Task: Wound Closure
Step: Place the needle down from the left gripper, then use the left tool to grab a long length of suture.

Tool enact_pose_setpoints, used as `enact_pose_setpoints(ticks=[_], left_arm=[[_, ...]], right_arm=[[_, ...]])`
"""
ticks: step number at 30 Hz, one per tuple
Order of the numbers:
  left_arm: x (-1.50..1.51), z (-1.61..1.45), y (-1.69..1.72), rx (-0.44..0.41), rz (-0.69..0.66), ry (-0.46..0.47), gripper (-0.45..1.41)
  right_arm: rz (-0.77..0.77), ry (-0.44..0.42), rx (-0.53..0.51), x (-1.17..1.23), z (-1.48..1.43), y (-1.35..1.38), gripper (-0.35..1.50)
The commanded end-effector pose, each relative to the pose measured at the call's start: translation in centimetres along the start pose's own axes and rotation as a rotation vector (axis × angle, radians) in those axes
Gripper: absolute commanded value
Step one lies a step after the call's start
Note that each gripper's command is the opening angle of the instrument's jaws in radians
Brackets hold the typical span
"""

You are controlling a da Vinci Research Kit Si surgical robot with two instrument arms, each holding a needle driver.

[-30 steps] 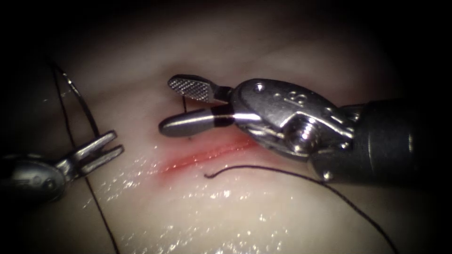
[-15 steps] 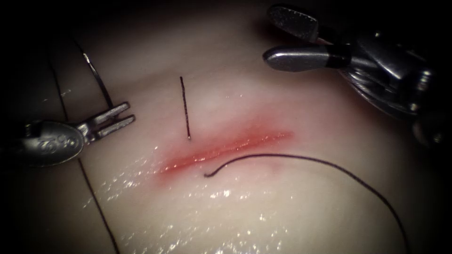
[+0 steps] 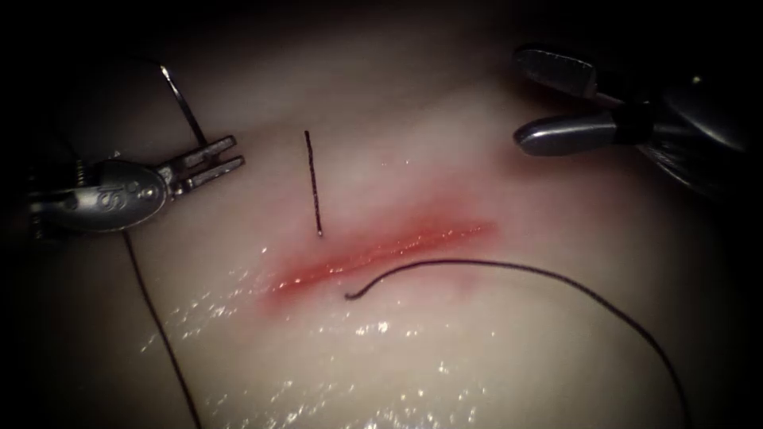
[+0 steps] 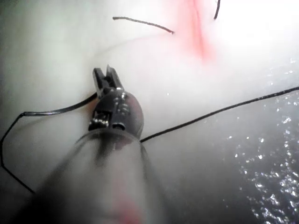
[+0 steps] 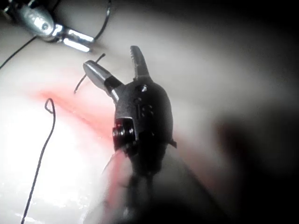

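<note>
The needle (image 3: pixel 184 103) is gripped near one end by the clenched jaws of the left tool (image 3: pixel 237 151). Its curve rises up and back from the fingertips, clear of the tissue (image 3: pixel 445 357) and left of the cut (image 3: pixel 381 250). The thread (image 3: pixel 155 318) is seen trailing below that tool. The right tool (image 3: pixel 520 99) is held released and empty, well apart beyond the cut's right end. A short cut end of thread (image 3: pixel 313 183) stands between the tools, nearer the left jaws.
</note>
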Motion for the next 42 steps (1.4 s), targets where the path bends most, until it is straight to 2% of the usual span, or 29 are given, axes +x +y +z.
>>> enact_pose_setpoints(ticks=[1, 2, 4, 5, 7, 12, 13, 17, 18, 24, 26, 27, 30, 31, 35, 37, 38, 42], left_arm=[[-0.02, 0.10, 0.02, 0.005, -0.011, -0.002, 0.51], [-0.02, 0.10, 0.02, 0.005, -0.011, -0.002, 0.51], [0.01, 0.11, 0.03, 0.017, -0.039, -0.013, 1.16], [0.03, 0.10, 0.04, 0.031, -0.042, -0.015, 1.23], [0.07, 0.05, 0.08, 0.057, -0.062, -0.017, 1.25], [0.21, -0.14, 0.22, 0.066, -0.164, -0.035, 1.33], [0.31, -0.24, 0.26, 0.050, -0.189, -0.047, 1.35], [0.51, -0.41, 0.32, 0.040, -0.217, -0.067, 1.35], [0.58, -0.47, 0.35, 0.041, -0.224, -0.075, 1.30], [1.25, -0.73, 0.65, 0.002, -0.245, -0.097, 1.21], [1.65, -0.73, 0.84, -0.012, -0.224, -0.125, 1.18], [1.65, -0.73, 0.84, -0.012, -0.224, -0.125, 1.18], [2.16, -0.64, 1.13, -0.038, -0.139, -0.110, 1.13], [2.16, -0.64, 1.13, -0.038, -0.139, -0.110, 1.13], [2.62, -0.47, 1.43, -0.053, -0.044, -0.091, 0.98], [2.76, -0.37, 1.52, -0.058, 0.008, -0.082, 0.93], [2.84, -0.30, 1.56, -0.060, 0.052, -0.078, 0.72], [2.94, 0.02, 1.68, -0.070, 0.214, -0.066, 0.59]], right_arm=[[-0.059, -0.057, 0.010, -0.03, 0.09, 0.08, 1.18], [-0.059, -0.057, 0.010, -0.03, 0.09, 0.08, 1.18], [-0.080, -0.085, 0.016, -0.04, 0.10, 0.09, 1.23], [-0.088, -0.088, 0.017, -0.05, 0.10, 0.10, 1.24], [-0.092, -0.086, 0.017, -0.08, 0.10, 0.09, 1.26], [-0.108, -0.084, 0.017, -0.21, 0.11, 0.08, 1.30], [-0.117, -0.088, 0.019, -0.27, 0.11, 0.07, 1.30], [-0.135, -0.102, 0.023, -0.36, 0.11, 0.06, 1.31], [-0.133, -0.107, 0.025, -0.39, 0.11, 0.05, 1.31], [-0.135, -0.118, 0.030, -0.49, 0.08, 0.04, 1.31], [-0.136, -0.119, 0.030, -0.49, 0.07, 0.06, 1.31], [-0.136, -0.119, 0.030, -0.49, 0.07, 0.06, 1.31], [-0.136, -0.119, 0.033, -0.49, 0.04, 0.07, 1.30], [-0.136, -0.119, 0.033, -0.49, 0.04, 0.07, 1.30], [-0.138, -0.123, 0.020, -0.49, 0.01, 0.10, 1.28], [-0.139, -0.124, 0.016, -0.50, -0.01, 0.11, 1.28], [-0.140, -0.124, 0.017, -0.51, -0.02, 0.10, 1.28], [-0.145, -0.123, 0.015, -0.55, -0.04, 0.08, 1.28]])
